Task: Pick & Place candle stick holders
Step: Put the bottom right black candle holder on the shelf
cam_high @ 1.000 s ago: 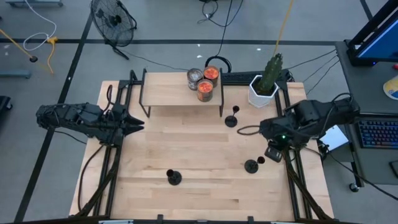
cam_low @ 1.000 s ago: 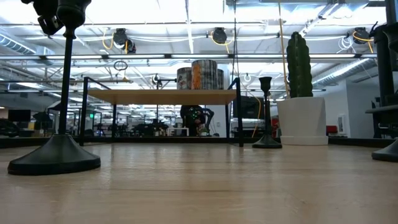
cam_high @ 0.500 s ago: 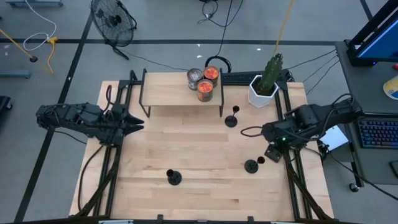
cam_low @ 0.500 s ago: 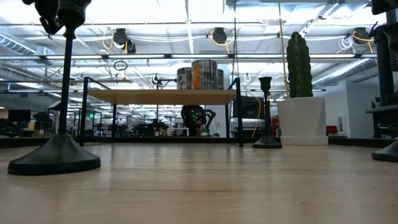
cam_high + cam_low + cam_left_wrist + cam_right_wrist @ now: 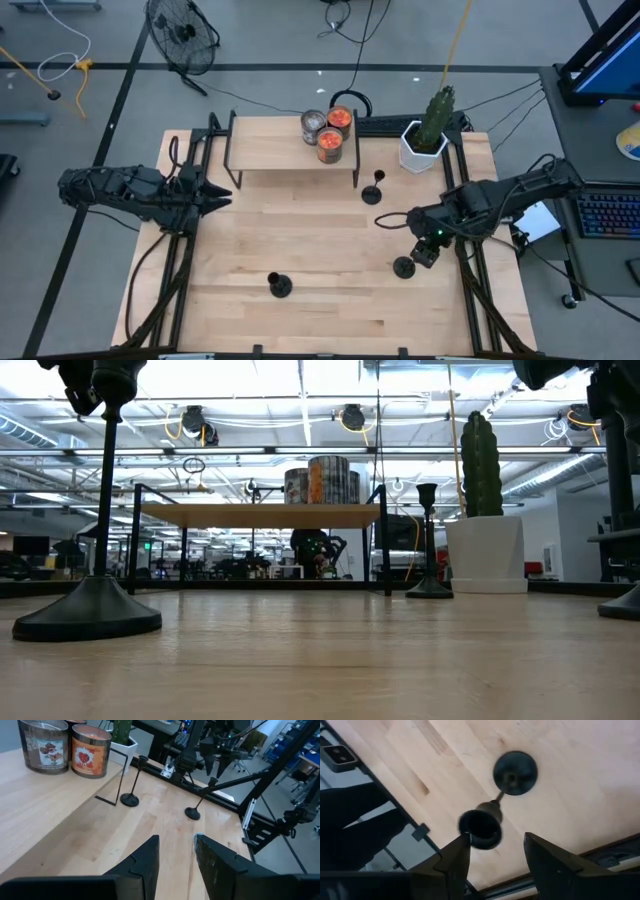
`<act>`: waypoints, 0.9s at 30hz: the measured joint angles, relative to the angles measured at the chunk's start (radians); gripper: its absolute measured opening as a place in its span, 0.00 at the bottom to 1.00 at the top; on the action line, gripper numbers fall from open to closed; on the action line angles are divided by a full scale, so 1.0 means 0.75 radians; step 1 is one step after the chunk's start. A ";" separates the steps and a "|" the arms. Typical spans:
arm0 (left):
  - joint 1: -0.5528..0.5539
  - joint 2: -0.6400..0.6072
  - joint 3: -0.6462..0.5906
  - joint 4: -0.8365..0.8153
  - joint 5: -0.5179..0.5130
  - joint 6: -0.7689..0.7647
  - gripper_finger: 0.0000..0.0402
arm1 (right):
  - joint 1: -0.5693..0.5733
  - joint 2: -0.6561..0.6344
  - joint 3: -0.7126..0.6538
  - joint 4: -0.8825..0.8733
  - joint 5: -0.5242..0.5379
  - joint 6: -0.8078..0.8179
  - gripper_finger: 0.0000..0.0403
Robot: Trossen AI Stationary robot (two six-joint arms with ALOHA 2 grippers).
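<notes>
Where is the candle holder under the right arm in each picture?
High view: holder near the table's right edge, below the right gripper.
Low view: only its base at the right edge.
Left wrist view: holder right of the cactus pot.
Right wrist view: centre, beyond open fingers.
Shared landmark: the cactus pot.

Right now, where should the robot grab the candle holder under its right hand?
Best on the thin stem of the candle stick holder, just below its cup, coming straight down with the right gripper and its open fingers either side. It stands upright, and the flat base is too low.
</notes>
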 joint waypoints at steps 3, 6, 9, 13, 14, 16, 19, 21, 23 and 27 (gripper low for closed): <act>0.000 0.000 0.000 0.000 0.000 0.000 0.33 | 0.000 -0.002 -0.019 0.006 -0.001 -0.001 0.43; 0.000 0.000 0.000 0.000 0.000 -0.001 0.33 | 0.000 -0.001 -0.023 0.016 -0.001 -0.001 0.42; 0.000 0.001 0.000 0.000 0.000 -0.001 0.33 | 0.000 0.002 -0.023 0.015 0.002 -0.001 0.42; 0.000 0.000 0.000 0.000 0.000 -0.001 0.33 | 0.000 0.024 -0.032 0.019 0.006 -0.002 0.41; 0.000 0.000 0.000 0.000 0.000 -0.001 0.33 | 0.000 0.028 -0.042 0.021 0.006 -0.004 0.41; 0.000 0.000 0.000 0.000 0.000 -0.001 0.33 | 0.000 0.036 -0.076 0.037 0.006 -0.021 0.40; 0.000 0.000 0.000 0.000 0.000 -0.001 0.33 | 0.000 0.036 -0.124 0.087 0.007 -0.027 0.38; 0.000 0.000 0.000 0.000 0.000 -0.001 0.33 | 0.000 0.036 -0.138 0.107 0.006 -0.027 0.36; 0.000 0.000 0.000 0.000 0.000 -0.002 0.33 | 0.000 0.036 -0.141 0.125 0.007 -0.030 0.34; 0.000 0.000 0.000 0.005 0.000 -0.008 0.33 | 0.000 0.036 -0.141 0.155 0.030 -0.029 0.24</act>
